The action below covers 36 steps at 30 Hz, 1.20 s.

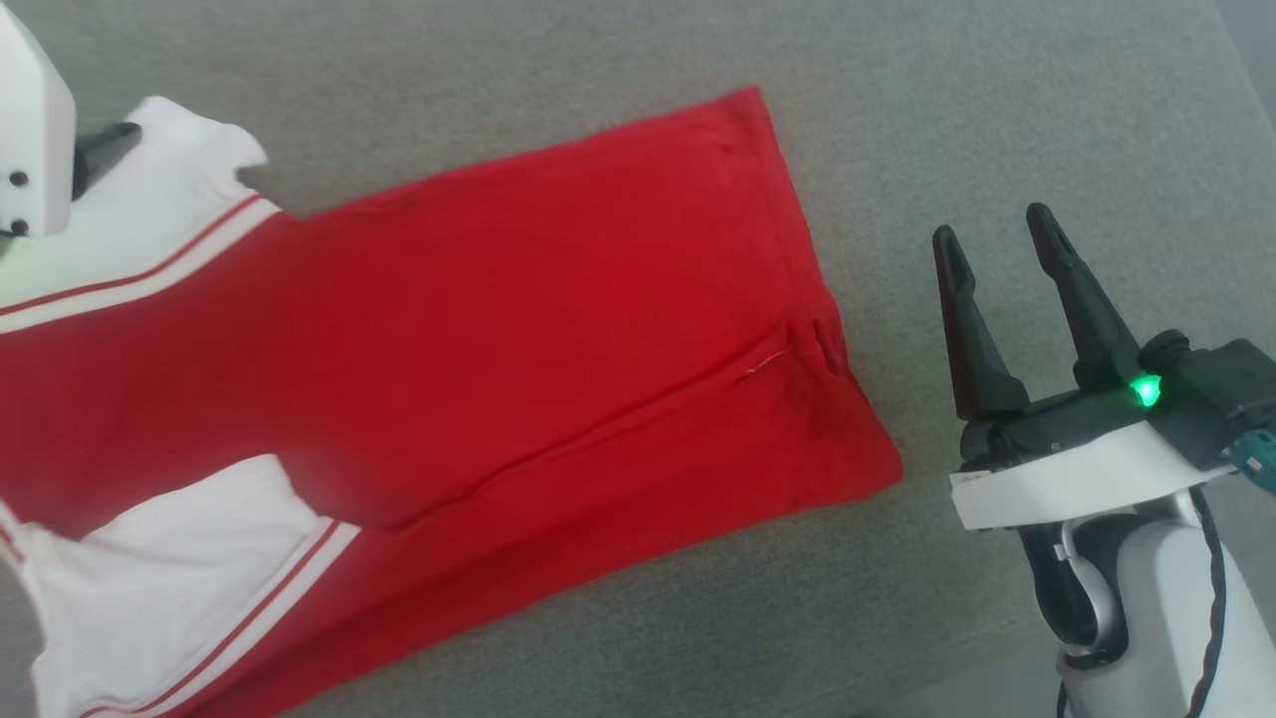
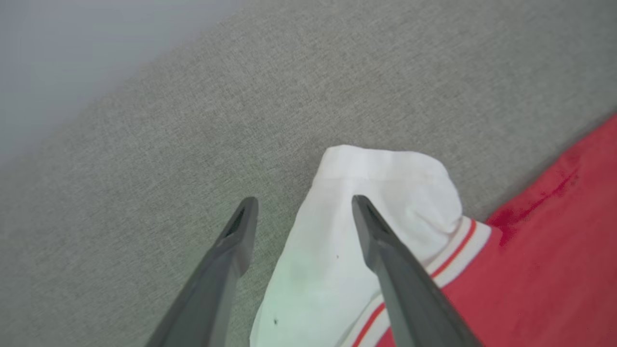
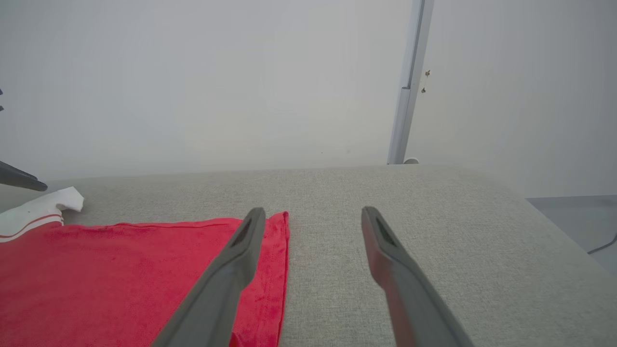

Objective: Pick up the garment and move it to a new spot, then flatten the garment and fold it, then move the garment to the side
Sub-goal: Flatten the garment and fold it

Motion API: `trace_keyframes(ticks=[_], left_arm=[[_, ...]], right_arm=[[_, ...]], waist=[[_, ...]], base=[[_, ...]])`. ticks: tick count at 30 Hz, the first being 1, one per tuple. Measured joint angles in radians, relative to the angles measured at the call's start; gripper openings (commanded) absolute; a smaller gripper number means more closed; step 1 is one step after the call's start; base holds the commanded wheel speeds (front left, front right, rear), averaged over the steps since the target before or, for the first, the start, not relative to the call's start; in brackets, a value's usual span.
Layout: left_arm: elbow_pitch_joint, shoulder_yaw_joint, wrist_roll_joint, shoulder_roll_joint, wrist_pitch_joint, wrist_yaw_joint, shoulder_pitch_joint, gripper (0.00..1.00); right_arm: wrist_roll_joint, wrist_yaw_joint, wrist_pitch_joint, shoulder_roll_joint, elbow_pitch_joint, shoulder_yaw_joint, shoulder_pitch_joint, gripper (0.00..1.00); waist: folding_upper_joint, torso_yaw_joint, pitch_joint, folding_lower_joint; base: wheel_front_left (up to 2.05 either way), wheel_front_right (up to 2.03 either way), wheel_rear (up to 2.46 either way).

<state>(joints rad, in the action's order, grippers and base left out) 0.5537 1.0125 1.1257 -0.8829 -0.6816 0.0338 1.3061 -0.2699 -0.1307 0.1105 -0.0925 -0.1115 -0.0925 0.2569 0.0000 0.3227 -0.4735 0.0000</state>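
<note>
Head view: the garment (image 1: 498, 349) lies flat on the grey padded surface (image 1: 997, 100), its hem well in from the right edge. The right gripper (image 1: 995, 227), fingers parted and empty, is beside the hem. The left gripper (image 2: 303, 201), also parted, is over a white sleeve (image 2: 385, 183).

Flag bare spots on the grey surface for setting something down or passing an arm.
Free: grey surface beyond the garment, and the wide patch right of its hem, where the open right gripper hovers. Narrow strip along the near edge. Crowded: left side, sleeves plus open left gripper.
</note>
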Motion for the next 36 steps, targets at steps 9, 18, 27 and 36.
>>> trace_keyframes(ticks=[9,18,27,36], left_arm=[[0.147,0.017,0.004,0.067,-0.061,0.016,0.037,0.0],[0.227,0.022,0.018,0.124,-0.076,0.055,0.059,0.0],[0.285,0.028,0.019,0.201,-0.05,0.07,0.091,0.0],[0.318,0.037,0.019,0.259,-0.023,0.088,0.126,0.0]], right_arm=[[-0.006,0.0,0.011,0.013,0.012,-0.013,0.026,1.0],[-0.071,0.0,-0.149,0.0,0.059,-0.032,0.151,1.0],[-0.147,0.0,-0.379,-0.06,0.313,-0.076,0.449,1.0],[-0.215,0.0,-0.622,-0.07,0.605,-0.182,0.62,1.0]], waist=[[0.0,0.024,-0.044,0.0],[0.0,0.018,-0.053,0.0],[0.0,-0.03,-0.058,0.0],[0.0,-0.075,-0.076,0.0]], base=[[0.0,0.0,0.0],[0.0,0.0,0.0],[0.0,0.0,0.0],[0.0,0.0,0.0]])
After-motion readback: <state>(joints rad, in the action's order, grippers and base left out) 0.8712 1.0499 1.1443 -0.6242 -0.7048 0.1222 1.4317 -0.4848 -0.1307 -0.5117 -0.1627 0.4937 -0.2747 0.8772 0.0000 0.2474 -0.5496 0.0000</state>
